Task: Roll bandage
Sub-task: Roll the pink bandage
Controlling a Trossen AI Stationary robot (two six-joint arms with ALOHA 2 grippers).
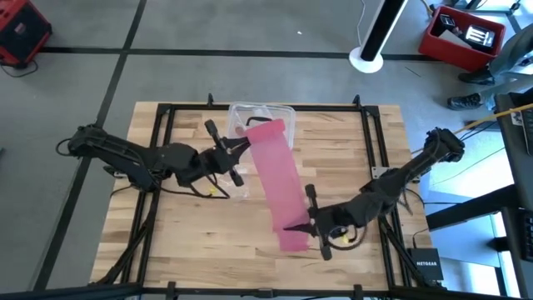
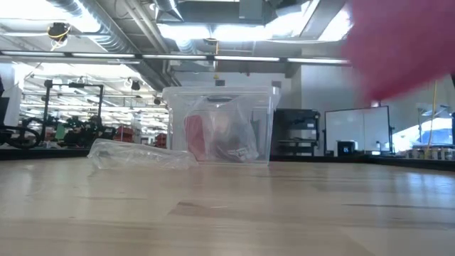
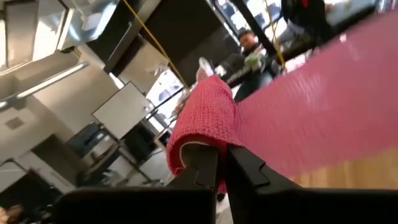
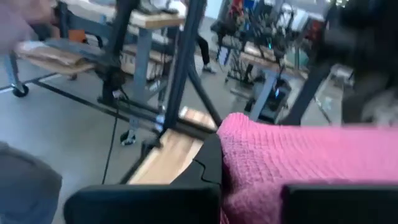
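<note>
I have the bandage (image 1: 281, 183) stretched above the table between both arms, over the clear plastic box (image 1: 260, 112) at its far end. My left gripper (image 1: 243, 143) is clamped on the far end (its fingers pinch the edge of the rolled-up part), my right gripper (image 1: 293, 226) seemingly clamped near the other end.

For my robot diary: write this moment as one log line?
left end effector: shut on bandage | right end effector: shut on bandage | bandage: stretched between them

Two black jointed arms; left arm (image 1: 125, 158), right arm (image 1: 400, 179); yellow cable bits near wrists; flat matte-black fingers (image 3: 205, 171).
</note>
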